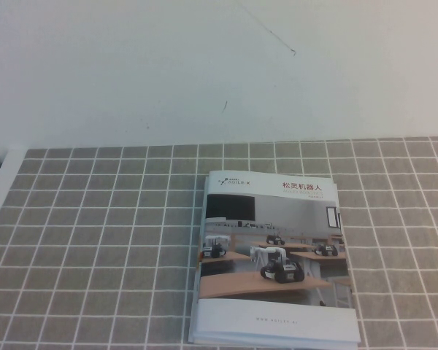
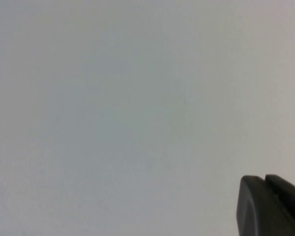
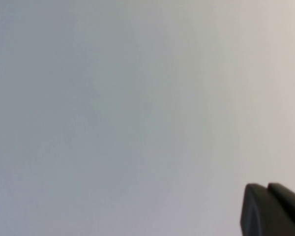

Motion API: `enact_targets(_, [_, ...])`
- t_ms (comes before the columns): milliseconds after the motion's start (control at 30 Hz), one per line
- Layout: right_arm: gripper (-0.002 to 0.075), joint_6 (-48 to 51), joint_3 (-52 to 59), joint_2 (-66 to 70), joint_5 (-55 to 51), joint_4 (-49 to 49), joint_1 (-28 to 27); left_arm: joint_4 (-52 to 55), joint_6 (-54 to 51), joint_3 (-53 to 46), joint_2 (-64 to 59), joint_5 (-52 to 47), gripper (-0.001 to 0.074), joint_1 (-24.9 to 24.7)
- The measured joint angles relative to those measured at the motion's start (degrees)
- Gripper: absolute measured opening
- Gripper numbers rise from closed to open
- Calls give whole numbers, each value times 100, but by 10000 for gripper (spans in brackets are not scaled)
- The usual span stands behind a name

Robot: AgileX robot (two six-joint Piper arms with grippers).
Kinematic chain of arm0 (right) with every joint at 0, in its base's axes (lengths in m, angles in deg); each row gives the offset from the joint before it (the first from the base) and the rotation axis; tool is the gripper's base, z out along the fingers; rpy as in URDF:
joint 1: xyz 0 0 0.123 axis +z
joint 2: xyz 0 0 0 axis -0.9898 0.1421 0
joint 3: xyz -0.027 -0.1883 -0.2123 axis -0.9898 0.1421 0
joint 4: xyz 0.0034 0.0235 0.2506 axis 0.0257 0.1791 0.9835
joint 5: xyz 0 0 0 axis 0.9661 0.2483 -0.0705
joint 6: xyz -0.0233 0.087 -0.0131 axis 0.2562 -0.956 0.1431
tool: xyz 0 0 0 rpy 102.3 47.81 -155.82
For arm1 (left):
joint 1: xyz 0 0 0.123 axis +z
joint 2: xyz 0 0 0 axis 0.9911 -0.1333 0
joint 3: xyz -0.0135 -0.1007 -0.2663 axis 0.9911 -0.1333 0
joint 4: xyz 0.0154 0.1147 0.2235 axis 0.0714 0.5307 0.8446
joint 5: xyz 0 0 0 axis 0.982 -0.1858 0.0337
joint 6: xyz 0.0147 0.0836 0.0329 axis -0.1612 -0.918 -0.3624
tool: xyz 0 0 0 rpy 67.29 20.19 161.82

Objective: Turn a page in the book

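Book [image 1: 274, 259]: closed, cover page [image 1: 271, 248] up, flat on grey checked mat [image 1: 95, 240], near edge, right of centre.
Left gripper [image 2: 273, 206]: faces blank surface; fingers shut, empty.
Right gripper [image 3: 275, 209]: same, shut, empty.

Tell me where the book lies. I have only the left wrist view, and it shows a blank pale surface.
Observer: In the high view, the thin white softcover book lies on the grey white-gridded mat, right of centre, toward the robot's side.
Operator: Report its state.
Observer: It is closed. The glossy front cover leaf lies flat, with its photo of robots on wooden desks facing up.
Operator: Place both claws.
Observer: Neither shows in the high view. The left claw and the right claw appear only as dark corners of their own wrist views. The right wrist view also shows a blank pale surface, with no book in sight.
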Motion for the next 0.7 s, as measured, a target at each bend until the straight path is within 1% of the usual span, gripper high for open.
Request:
enact_targets(33, [-3,-80,0,0,279,108,0,27,0,272,-10,-453,-4,0])
enact_targets(100, [-3,-80,0,0,530,407,0,55,0,726,-172,-1024,-4,0])
enact_targets(200, [-3,-241,0,-3,607,1055,0,116,10,1321,-656,-1641,-4,0])
enact_targets(267, [-3,-273,-17,-3,531,1267,0,141,4,1653,-1182,-2207,-4,0])
enact_targets(367, [-3,-376,-464,-3,-771,1404,0,119,4,2217,-2129,-3164,-4,0])
enact_targets(433, [-3,-416,-933,-3,-1998,1413,0,16,-7,2632,-2862,-3752,-4,0])
enact_targets(500, [-3,-430,-1419,115,-2941,1400,0,-194,-158,3105,-3504,-4240,-4,0])
enact_targets(600, [-3,-418,-1888,522,-3705,1358,0,-859,-839,3812,-4543,-5159,-4,0])
enact_targets(700, [-3,-92,-2175,1053,-4150,1338,0,-2019,-2016,4592,-5621,-6133,-4,0])
